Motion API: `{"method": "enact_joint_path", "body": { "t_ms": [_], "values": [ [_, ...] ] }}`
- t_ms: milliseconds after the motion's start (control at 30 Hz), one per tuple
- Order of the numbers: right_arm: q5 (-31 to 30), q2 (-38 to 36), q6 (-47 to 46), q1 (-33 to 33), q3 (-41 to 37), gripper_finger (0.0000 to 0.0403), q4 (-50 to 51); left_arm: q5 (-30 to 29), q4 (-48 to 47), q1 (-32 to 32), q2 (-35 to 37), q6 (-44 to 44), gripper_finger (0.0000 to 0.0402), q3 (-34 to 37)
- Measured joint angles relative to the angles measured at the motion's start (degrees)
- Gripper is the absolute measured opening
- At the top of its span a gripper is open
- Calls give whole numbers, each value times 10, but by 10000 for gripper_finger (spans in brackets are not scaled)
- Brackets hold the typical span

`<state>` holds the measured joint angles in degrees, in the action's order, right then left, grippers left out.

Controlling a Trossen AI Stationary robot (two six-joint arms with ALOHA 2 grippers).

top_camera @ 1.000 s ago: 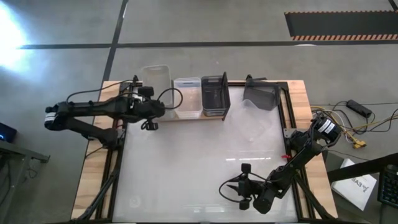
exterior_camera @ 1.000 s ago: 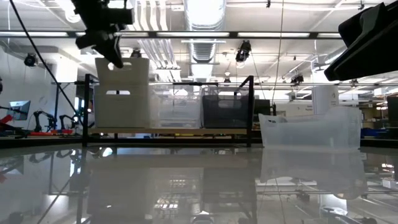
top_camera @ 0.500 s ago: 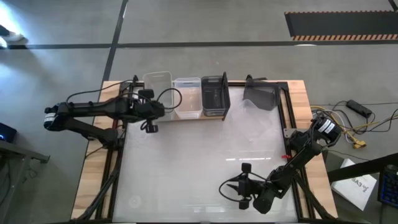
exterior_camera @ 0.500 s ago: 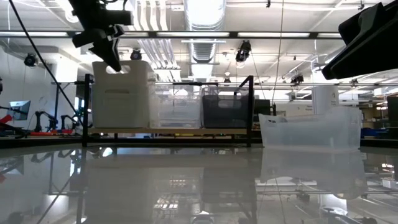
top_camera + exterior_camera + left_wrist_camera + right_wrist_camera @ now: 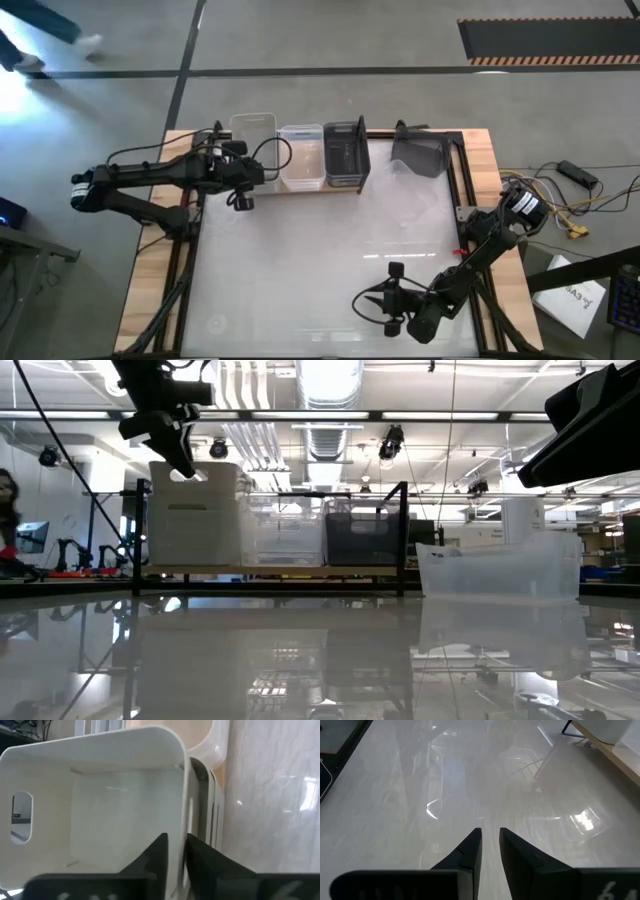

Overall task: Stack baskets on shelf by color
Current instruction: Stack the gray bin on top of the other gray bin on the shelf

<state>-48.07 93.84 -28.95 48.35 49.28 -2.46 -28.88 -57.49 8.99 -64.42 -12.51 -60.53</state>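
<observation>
A whitish basket (image 5: 253, 138) sits at the left end of the shelf (image 5: 310, 190), nested on another of its kind (image 5: 207, 790). Beside it on the plank stand a clear basket (image 5: 301, 155) and a dark grey basket (image 5: 346, 152). My left gripper (image 5: 177, 851) (image 5: 185, 460) is at the whitish basket's near end, one finger inside and one outside the wall, slightly open. Another clear basket (image 5: 420, 158) (image 5: 500, 570) rests on the table at the far right. My right gripper (image 5: 490, 840) (image 5: 365, 302) hovers over the table near its front edge, its fingers a narrow gap apart with nothing between them. My left gripper straddles the rim of the whitish basket's near end wall (image 5: 182, 827), coming slanting down from the near left. A sliver of gap shows beside the inner finger (image 5: 159, 854). Whether the outer finger (image 5: 200, 855) touches the wall I cannot tell. The basket rests level on the stack.
Black wire uprights (image 5: 403, 530) frame the shelf's ends. The white tabletop (image 5: 320, 260) lies open between the shelf and my right arm. Cables (image 5: 565, 200) lie off the table's right side. A person (image 5: 6, 510) passes at the far left of the room.
The whitish basket, tilted and a little higher a second ago, has sunk and levelled onto the stack at the shelf's left end. My left gripper went down with it and has stayed at its near rim since.
</observation>
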Motion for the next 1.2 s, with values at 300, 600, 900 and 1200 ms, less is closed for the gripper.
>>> {"method": "enact_joint_path", "body": {
  "t_ms": [300,600,900,1200],
  "values": [
    [0,0,0,0,0,60,0,14,-3,0,1,1,117,-29],
    [0,0,-3,0,0,59,0,52,-4,0,-1,2,121,-41],
    [0,0,-5,0,0,57,0,77,0,0,-18,21,121,-4],
    [0,0,-5,0,1,61,0,63,0,0,-35,10,32,8]
  ]
}}
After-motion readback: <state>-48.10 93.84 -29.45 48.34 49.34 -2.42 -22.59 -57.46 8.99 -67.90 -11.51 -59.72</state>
